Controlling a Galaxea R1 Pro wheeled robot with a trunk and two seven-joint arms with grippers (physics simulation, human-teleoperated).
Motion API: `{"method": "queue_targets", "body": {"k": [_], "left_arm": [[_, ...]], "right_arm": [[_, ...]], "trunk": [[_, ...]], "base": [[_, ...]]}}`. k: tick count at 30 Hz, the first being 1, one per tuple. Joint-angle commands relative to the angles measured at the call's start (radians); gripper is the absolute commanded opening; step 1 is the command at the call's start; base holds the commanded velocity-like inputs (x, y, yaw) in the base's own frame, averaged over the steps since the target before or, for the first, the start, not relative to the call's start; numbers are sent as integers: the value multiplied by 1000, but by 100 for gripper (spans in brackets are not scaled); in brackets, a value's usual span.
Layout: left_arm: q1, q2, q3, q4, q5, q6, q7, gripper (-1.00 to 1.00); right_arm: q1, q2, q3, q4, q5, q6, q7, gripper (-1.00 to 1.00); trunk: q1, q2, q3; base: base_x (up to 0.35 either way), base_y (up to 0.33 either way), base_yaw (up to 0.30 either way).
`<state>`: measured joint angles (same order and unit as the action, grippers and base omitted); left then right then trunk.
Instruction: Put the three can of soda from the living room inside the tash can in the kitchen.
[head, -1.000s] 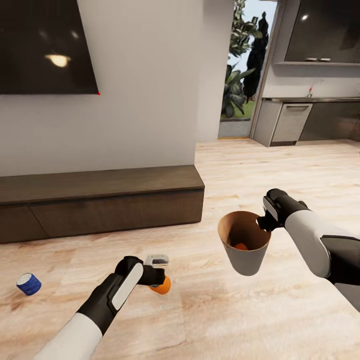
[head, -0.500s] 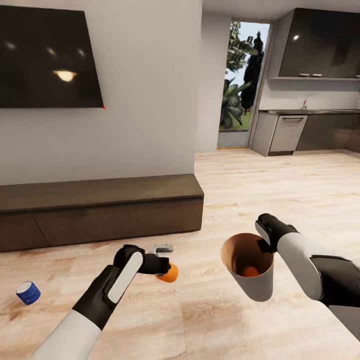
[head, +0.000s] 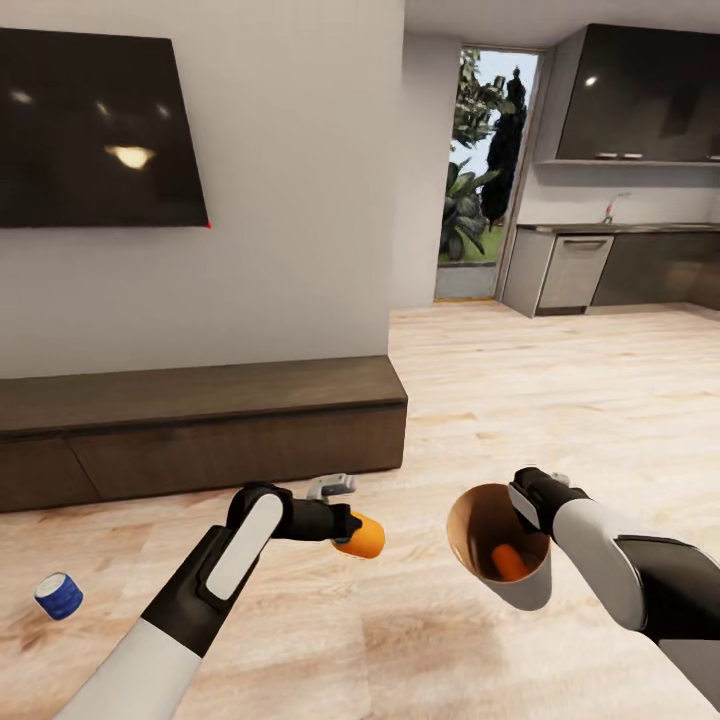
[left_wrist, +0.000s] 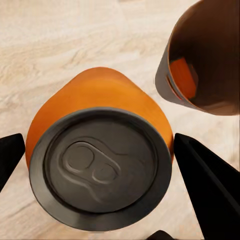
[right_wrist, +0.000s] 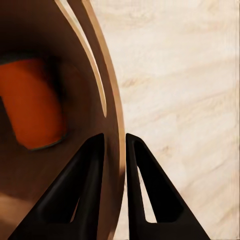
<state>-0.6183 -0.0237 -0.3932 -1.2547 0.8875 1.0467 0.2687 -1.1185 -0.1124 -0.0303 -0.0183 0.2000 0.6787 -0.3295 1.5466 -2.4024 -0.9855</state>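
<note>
The light wood floor (head: 560, 400) runs from the living room through to the kitchen. A dark blue can with a white band (head: 59, 595) stands upright on the boards at the left. The long low dark-wood cabinet (head: 200, 425) stands on the floor against the wall.

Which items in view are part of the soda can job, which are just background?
Job:
- orange can held in left hand
- trash can, rim pinched by right hand
- second orange can inside it
- blue can on the floor

Background:
- wall TV
- low wood cabinet
- kitchen cabinets
</note>
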Motion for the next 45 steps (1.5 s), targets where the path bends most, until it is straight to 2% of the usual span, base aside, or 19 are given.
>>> {"method": "queue_targets", "body": {"k": [1,7,12,14,19,22,24,25,29,34,45], "left_arm": [[0,0,0,-4,1,0,0,-100],[1,-1,-2,-21,33,0,0,-100],[1,0,-4,-82,114,0,0,-100],[1,0,-4,-105,129,0,0,-100],[2,4,-5,-181,193,0,0,-100],[3,44,-6,-213,250,0,0,-100],[4,59,-6,-221,282,0,0,-100],[4,69,-7,-226,313,0,0,-100],[6,82,-10,-234,353,0,0,-100],[7,86,-13,-239,370,0,0,-100],[8,86,-11,-251,375,0,0,-100]], "right_arm": [[4,0,14,-1,11,-3,-7,-100],[30,4,15,1,10,-36,-80,-100],[36,6,15,8,10,-69,-105,-100],[37,6,15,10,9,-73,-115,-100],[38,3,14,13,9,-79,-136,-100],[39,-2,14,14,10,-80,-140,-100],[39,-4,14,14,10,-80,-141,-100],[39,-5,14,14,10,-80,-142,-100],[42,-1,14,14,9,-80,-143,-100],[45,4,15,14,8,-80,-143,-100],[46,8,15,15,5,-80,-143,-100]], "trunk": [[-4,7,3],[-27,49,22],[-46,84,38],[-54,98,44],[-73,133,60],[-85,154,69],[-92,168,75],[-96,175,79],[-111,203,91],[-115,210,94],[-115,210,94]], "base": [[0,0,0],[0,0,0],[0,0,0],[0,0,0],[0,0,0],[0,0,0],[0,0,0],[0,0,0],[0,0,0],[0,0,0],[0,0,0]]}}
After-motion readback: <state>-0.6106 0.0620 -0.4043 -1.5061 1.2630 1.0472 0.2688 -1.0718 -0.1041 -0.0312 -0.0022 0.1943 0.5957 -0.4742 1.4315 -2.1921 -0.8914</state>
